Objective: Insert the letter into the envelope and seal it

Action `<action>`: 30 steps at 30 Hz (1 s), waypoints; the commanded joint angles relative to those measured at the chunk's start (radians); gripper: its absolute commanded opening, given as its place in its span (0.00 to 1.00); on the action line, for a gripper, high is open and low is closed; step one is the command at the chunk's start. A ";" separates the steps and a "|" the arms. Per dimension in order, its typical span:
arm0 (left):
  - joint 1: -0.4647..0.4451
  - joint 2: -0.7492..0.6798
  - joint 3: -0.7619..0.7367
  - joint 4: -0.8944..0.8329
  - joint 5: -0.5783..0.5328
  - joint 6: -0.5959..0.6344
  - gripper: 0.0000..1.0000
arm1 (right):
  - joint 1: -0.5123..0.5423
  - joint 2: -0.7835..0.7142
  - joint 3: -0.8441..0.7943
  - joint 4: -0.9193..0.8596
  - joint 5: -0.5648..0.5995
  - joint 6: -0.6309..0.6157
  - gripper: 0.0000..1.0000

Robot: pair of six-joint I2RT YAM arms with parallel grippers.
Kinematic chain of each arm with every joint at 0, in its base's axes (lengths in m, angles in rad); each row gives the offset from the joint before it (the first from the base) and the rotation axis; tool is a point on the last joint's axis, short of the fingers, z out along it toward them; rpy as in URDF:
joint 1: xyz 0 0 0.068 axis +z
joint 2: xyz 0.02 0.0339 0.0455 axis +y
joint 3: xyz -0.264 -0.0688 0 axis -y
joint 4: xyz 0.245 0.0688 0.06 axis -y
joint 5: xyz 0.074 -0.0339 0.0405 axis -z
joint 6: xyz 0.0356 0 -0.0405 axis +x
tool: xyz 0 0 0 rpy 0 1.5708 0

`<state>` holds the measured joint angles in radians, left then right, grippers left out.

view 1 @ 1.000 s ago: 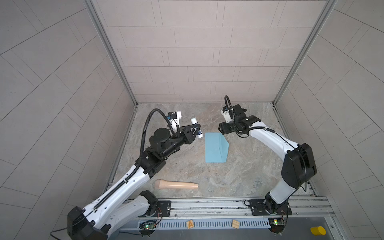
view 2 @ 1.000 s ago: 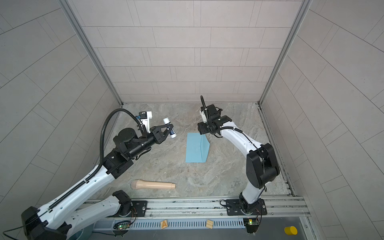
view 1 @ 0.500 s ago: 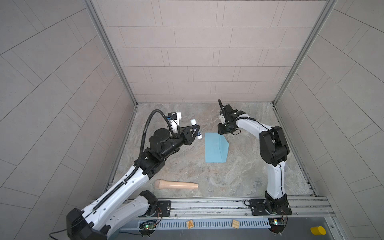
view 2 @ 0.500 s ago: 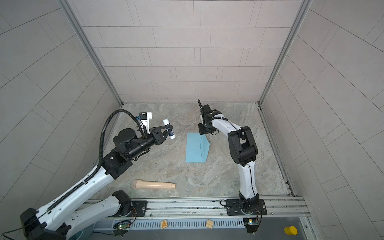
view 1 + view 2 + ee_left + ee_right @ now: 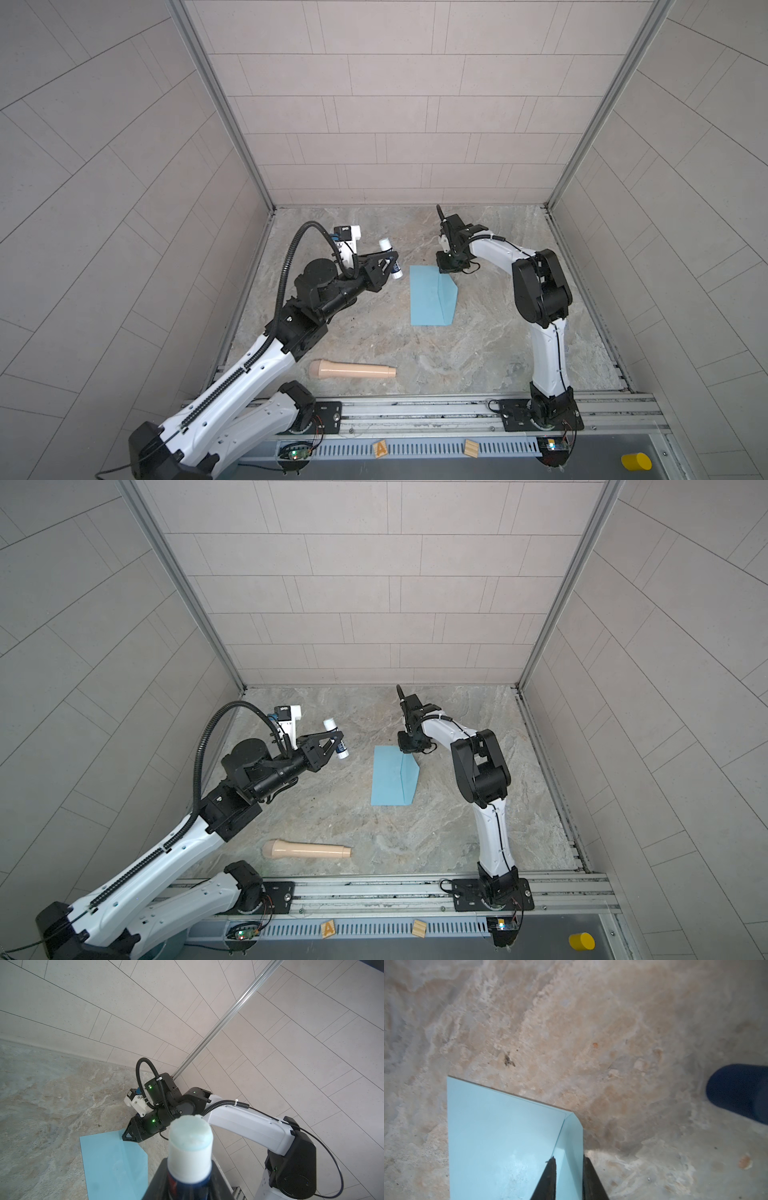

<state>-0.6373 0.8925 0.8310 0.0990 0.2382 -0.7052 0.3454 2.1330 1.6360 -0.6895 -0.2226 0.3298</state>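
my right claw (image 5: 569, 1159) straddles the raised flap (image 5: 571, 1136) at its corner, jaws close; whether they bite i cannot tell. the envelope (image 5: 428, 299) lies on the table (image 5: 457, 365), the letter unseen. a shallow pinch could slip or crease the flap. my left claw (image 5: 386, 266) clamps the glue stick (image 5: 190, 1147), apart.

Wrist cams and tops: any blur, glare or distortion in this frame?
Left wrist view: the glue stick looms close and soft, and the wall lines bow; the envelope behind is sharp. Right wrist view: soft overall, a dark blue cylinder at the edge is smeared, dull sheen on the envelope. Both top views: even light, sharp, no glare.
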 commanded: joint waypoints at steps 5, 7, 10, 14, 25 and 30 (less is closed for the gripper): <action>-0.005 -0.024 -0.004 0.015 -0.006 0.018 0.00 | -0.013 0.008 -0.020 -0.003 -0.018 0.032 0.10; -0.004 -0.026 -0.006 0.013 -0.008 0.016 0.00 | -0.016 -0.001 -0.029 0.004 -0.027 0.047 0.04; -0.004 -0.029 -0.007 0.013 -0.008 0.014 0.00 | -0.023 -0.037 -0.060 0.041 -0.052 0.089 0.00; -0.004 -0.030 -0.009 0.014 -0.010 0.014 0.00 | -0.035 -0.124 -0.138 0.153 -0.086 0.197 0.00; -0.005 -0.037 -0.013 0.020 -0.011 0.007 0.00 | -0.052 -0.518 -0.652 0.896 -0.006 0.858 0.00; -0.004 -0.042 -0.016 0.023 -0.011 0.003 0.00 | -0.026 -0.659 -0.825 1.024 0.179 1.077 0.00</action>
<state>-0.6373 0.8711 0.8242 0.0982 0.2337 -0.7063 0.3038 1.5272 0.8627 0.1856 -0.1890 1.1828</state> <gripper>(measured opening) 0.272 0.047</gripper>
